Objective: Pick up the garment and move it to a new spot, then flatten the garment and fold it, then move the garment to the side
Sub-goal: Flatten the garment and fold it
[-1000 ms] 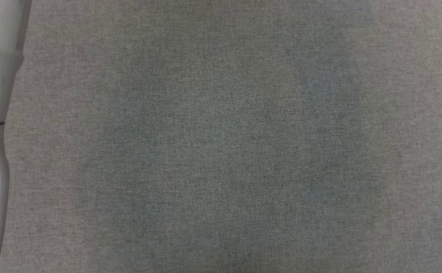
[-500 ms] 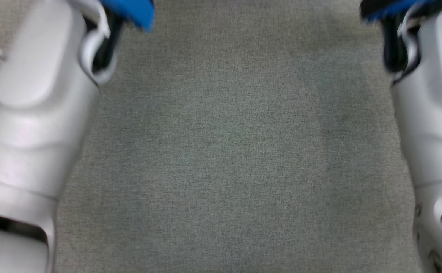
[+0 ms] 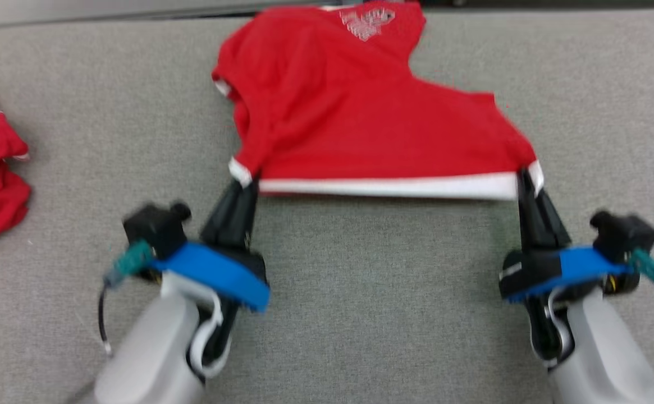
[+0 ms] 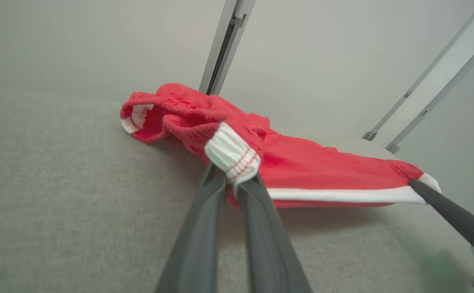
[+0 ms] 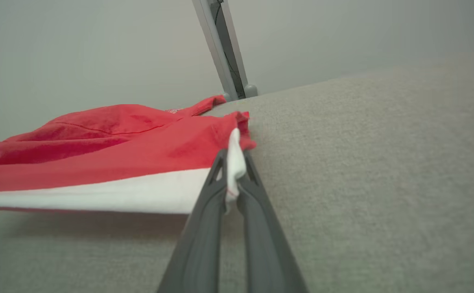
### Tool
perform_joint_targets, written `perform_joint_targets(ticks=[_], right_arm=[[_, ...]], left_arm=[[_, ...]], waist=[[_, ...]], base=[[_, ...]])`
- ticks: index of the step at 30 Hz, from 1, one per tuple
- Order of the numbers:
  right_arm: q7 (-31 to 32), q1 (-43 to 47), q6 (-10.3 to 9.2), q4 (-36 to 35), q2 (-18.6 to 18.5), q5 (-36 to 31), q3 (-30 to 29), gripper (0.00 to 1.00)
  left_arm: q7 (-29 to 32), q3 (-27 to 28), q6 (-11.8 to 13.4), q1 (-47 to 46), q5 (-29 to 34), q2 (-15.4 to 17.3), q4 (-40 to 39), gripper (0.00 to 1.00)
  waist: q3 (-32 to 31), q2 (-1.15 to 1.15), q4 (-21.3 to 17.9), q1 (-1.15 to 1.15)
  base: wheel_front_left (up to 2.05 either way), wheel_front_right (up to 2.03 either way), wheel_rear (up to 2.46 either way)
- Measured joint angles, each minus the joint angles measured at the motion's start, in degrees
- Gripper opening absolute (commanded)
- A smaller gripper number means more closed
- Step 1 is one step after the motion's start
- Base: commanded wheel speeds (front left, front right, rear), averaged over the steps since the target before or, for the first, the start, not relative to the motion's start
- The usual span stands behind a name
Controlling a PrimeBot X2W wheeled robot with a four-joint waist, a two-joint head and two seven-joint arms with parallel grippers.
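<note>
Left claw point(image 3: 246, 184) and right claw point(image 3: 524, 178) are each pinched on an end of the white side stripe of the red shorts point(image 3: 360, 123), which is stretched between them across the far part of the desk point(image 3: 371, 303). Relocation is judged in hand; next, an even pull and flat lay-down are called for.

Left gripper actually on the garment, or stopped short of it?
Touching. The left wrist view shows the left gripper pinching a white ribbed corner of the garment between its two fingers.
</note>
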Motion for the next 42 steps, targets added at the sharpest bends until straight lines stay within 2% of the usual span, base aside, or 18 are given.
perform_joint_targets(ticks=[10, 15, 20, 29, 36, 42], right_arm=[[6.01, 23.27, 0.02, -16.24, 1.65, 0.65, -3.87, 0.00], [9.56, 31.82, 0.01, -24.04, 2.42, 0.16, -6.21, 0.00], [12.07, 35.28, 0.01, -28.96, 3.03, 0.15, -7.90, 0.00], [14.36, 31.47, 0.00, -30.80, 3.32, -1.82, -8.84, 0.00], [17.33, 22.31, -0.01, -29.77, 1.88, -4.23, -8.80, 0.00], [18.97, 12.63, -0.01, -25.57, -0.36, -5.37, -8.18, 0.00]], left_arm=[[0.01, -0.85, 3.70, 23.48, -0.60, -0.46, -12.58, 0.00], [0.73, -2.94, 4.91, 29.07, -0.36, 0.11, -16.95, 0.00], [1.41, -4.12, 5.65, 30.93, -0.33, 0.19, -18.87, 0.00], [2.08, -4.99, 5.57, 29.00, -0.21, -0.62, -20.13, 0.00], [2.60, -5.55, 4.52, 25.14, -0.22, -2.02, -20.07, 0.00], [2.80, -5.93, 3.50, 20.88, -0.19, -3.49, -19.13, 0.00]], waist=[[-8.00, 0.00, 0.13, -0.01], [-10.32, 0.00, 0.89, -0.01], [-11.00, 0.00, 1.59, 0.00], [-10.12, 0.00, 2.49, 0.01], [-8.46, 0.00, 3.30, 0.02], [-6.57, 0.00, 4.25, 0.02]], base=[[0.00, 0.00, 0.00], [0.00, 0.00, 0.00], [0.00, 0.00, 0.00], [0.00, 0.00, 0.00], [0.00, 0.00, 0.00], [0.00, 0.00, 0.00]])
